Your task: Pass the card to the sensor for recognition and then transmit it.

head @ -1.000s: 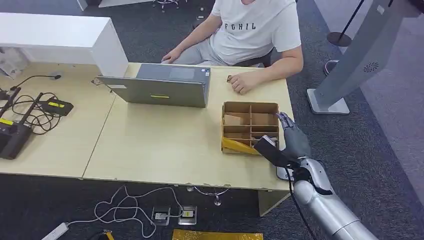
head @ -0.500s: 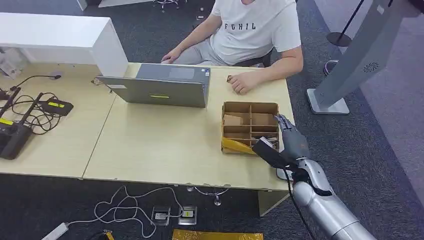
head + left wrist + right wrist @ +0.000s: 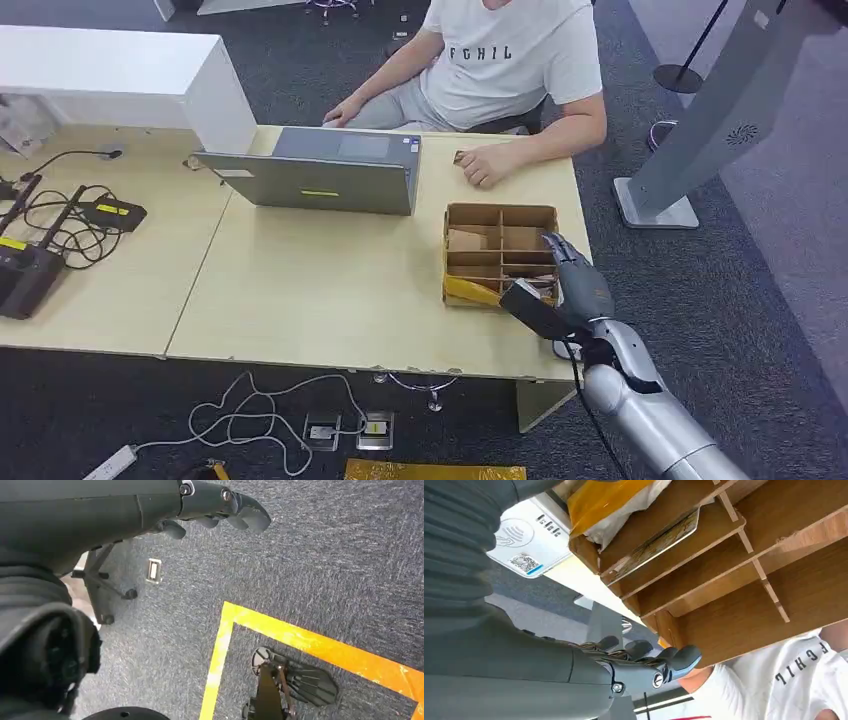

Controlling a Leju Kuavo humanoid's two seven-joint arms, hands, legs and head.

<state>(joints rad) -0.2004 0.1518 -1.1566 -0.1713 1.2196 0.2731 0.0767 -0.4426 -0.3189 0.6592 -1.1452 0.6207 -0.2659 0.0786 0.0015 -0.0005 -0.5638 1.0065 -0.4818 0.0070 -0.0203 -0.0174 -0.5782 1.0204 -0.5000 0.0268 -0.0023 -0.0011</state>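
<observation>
The robot's right hand (image 3: 579, 283) hovers over the near right corner of the brown cardboard divider box (image 3: 500, 215) on the pale wooden desk (image 3: 300, 290), fingers loosely extended, holding nothing. A patterned card (image 3: 659, 545) lies in a near compartment. The left hand (image 3: 220, 507) hangs above grey carpet, fingers loosely curled, holding nothing.

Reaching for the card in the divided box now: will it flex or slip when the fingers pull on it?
The card looks thin and flat, leaning on edge in a narrow slot, so probably light and fairly stiff. Its printed face seems glossy, so it may slip. The cardboard box looks light too, and might slide if the right hand drags on it.
</observation>
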